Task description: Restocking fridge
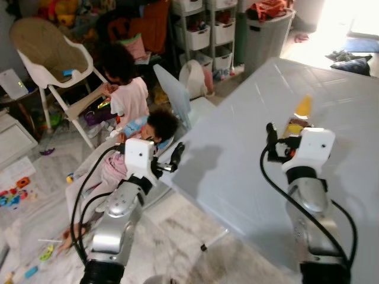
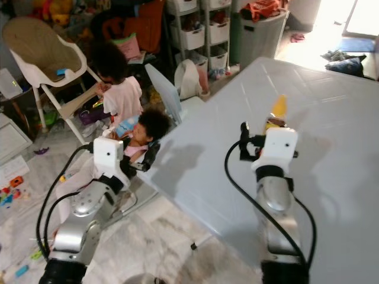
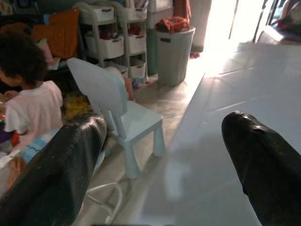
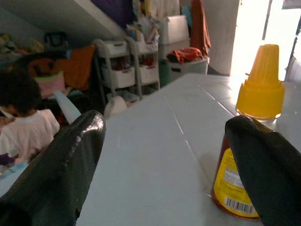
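Observation:
A bottle (image 1: 299, 118) with a pointed yellow cap and a red-yellow label stands upright on the wide white table (image 1: 237, 171). My right gripper (image 1: 283, 140) hovers low over the table just beside it, open; in the right wrist view the bottle (image 4: 257, 80) sits against the inner side of one finger (image 4: 268, 165), partly hidden by it, with part of it showing between the fingers. My left gripper (image 1: 170, 158) is open and empty at the table's left edge, and its wrist view looks along that edge (image 3: 188, 155).
Two children (image 1: 127, 94) (image 1: 159, 127) sit close to the table's left side, right by my left arm. A pale blue small chair (image 3: 113, 99), a white high chair (image 1: 53, 59), white drawer racks (image 1: 204, 29) and a grey bin (image 1: 266, 32) stand behind. Toys litter the floor.

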Controlling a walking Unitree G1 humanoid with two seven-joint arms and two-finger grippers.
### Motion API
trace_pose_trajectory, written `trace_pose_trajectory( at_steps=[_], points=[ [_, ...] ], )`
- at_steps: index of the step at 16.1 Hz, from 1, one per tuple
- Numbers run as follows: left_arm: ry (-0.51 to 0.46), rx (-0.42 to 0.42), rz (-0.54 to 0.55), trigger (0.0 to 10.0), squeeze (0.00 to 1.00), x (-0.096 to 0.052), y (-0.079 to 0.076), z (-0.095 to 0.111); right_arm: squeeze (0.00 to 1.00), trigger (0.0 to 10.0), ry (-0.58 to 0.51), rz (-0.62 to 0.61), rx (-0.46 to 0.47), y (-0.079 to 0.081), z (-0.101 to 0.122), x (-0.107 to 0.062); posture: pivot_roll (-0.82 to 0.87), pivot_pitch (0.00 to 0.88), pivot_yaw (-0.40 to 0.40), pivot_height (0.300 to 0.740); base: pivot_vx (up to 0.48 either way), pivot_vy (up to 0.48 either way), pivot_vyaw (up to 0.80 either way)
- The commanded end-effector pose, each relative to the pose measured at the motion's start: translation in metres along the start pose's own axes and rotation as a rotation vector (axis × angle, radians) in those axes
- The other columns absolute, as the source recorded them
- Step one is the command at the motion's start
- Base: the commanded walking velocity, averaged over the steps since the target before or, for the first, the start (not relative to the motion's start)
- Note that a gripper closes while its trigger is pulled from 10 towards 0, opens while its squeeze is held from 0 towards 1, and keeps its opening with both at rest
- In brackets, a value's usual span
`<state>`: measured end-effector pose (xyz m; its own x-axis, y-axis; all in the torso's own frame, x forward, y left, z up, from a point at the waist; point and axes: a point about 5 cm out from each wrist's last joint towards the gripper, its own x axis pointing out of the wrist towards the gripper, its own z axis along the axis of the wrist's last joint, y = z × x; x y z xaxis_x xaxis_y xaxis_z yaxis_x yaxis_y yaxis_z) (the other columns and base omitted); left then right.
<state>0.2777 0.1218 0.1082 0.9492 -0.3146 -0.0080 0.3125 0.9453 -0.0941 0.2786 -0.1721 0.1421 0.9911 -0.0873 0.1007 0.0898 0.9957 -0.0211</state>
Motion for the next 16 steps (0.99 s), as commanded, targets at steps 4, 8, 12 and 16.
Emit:
trace_pose_trajectory(
  at_steps=[4, 8, 12, 16],
  points=[
    [-0.01, 0.001, -0.001, 10.0, 0.0, 0.0019, -0.0032, 0.0017, 0.0, 10.0, 0.004, -0.022, -0.014, -0.0049, -0.0017, 0.0003, -0.08, 0.0, 0.076, 0.74, 0.0, 0.0, 0.0],
    [-0.013, 0.0, 0.002, 10.0, 0.0, 0.0018, -0.0032, 0.0019, 0.0, 10.0, 0.003, -0.021, -0.015, -0.0039, -0.0018, 0.0006, -0.09, 0.0, 0.075, 0.74, 0.0, 0.0, 0.0],
    [-0.013, -0.002, 0.003, 10.0, 0.0, 0.0016, -0.0029, 0.0017, 0.0, 10.0, -0.012, -0.014, -0.037, -0.0016, 0.0001, -0.0008, -0.09, 0.0, 0.075, 0.74, 0.0, 0.0, 0.0],
    [-0.013, -0.004, 0.003, 10.0, 0.0, 0.0017, -0.0032, 0.0015, 0.0, 10.0, 0.002, -0.031, -0.037, -0.0016, -0.0019, -0.0029, -0.09, 0.0, 0.076, 0.74, 0.0, 0.0, -0.13]
  ],
)
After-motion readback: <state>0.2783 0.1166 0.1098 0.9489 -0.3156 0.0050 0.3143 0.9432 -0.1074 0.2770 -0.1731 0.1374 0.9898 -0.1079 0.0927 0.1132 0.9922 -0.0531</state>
